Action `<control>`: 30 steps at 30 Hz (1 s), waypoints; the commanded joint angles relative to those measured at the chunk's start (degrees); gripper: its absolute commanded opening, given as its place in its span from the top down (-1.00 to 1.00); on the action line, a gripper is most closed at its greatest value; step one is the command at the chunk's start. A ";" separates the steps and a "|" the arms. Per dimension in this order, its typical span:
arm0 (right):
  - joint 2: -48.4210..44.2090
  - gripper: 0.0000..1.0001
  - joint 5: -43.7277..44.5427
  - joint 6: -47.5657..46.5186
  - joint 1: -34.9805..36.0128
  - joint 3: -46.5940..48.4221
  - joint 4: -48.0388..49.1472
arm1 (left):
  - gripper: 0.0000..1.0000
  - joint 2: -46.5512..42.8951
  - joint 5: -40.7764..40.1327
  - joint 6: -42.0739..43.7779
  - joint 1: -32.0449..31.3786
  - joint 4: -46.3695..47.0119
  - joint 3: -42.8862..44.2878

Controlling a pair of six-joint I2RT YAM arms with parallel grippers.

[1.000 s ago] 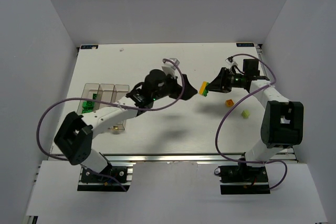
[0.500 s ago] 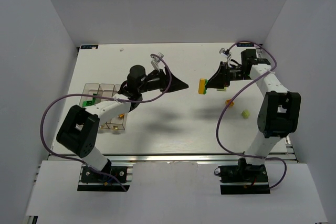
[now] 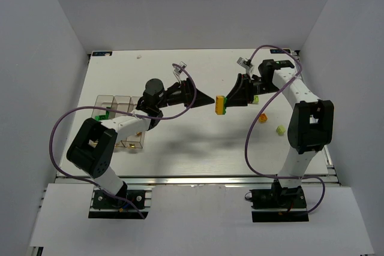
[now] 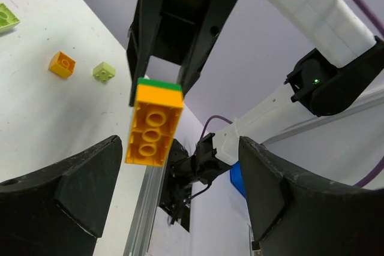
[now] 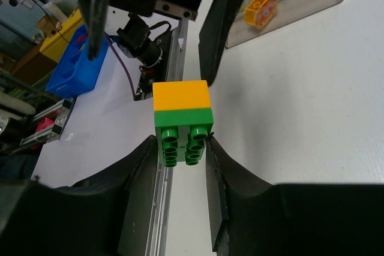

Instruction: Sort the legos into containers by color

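Note:
My right gripper (image 3: 231, 101) is shut on a dark green brick (image 5: 183, 139) with an orange brick (image 5: 181, 95) stuck on its end. It holds this stack (image 3: 221, 105) in the air over the table's middle. My left gripper (image 3: 210, 98) is open and empty, with its tips just left of the stack. In the left wrist view the stack (image 4: 154, 125) hangs just beyond my open fingers (image 4: 72, 184). The three clear containers (image 3: 114, 101) stand at the left. One holds an orange brick (image 5: 260, 10). Loose on the table are an orange brick (image 3: 262, 118) and a pale green brick (image 3: 279, 129).
Another pale green brick (image 4: 6, 16) lies farther along the table. The right arm's column (image 3: 309, 124) stands near the loose bricks. Purple cables loop over both arms. White walls enclose the table on three sides.
My right gripper has carried the orange-and-green stack leftward toward the left gripper. The left gripper pulled back left, then held near the middle, still open.

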 commanded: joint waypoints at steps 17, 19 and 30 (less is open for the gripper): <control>2.06 1.00 -4.36 2.02 2.87 5.69 -2.15 | -0.52 0.13 -0.82 5.69 -2.37 -5.57 1.03; 2.24 1.00 -4.36 2.02 2.87 5.77 -2.15 | -0.44 0.30 -0.82 6.13 -2.55 -6.61 1.47; 1.63 1.00 -2.78 5.08 2.78 5.95 -0.40 | 0.14 -0.49 -2.58 10.52 -2.73 -14.09 4.02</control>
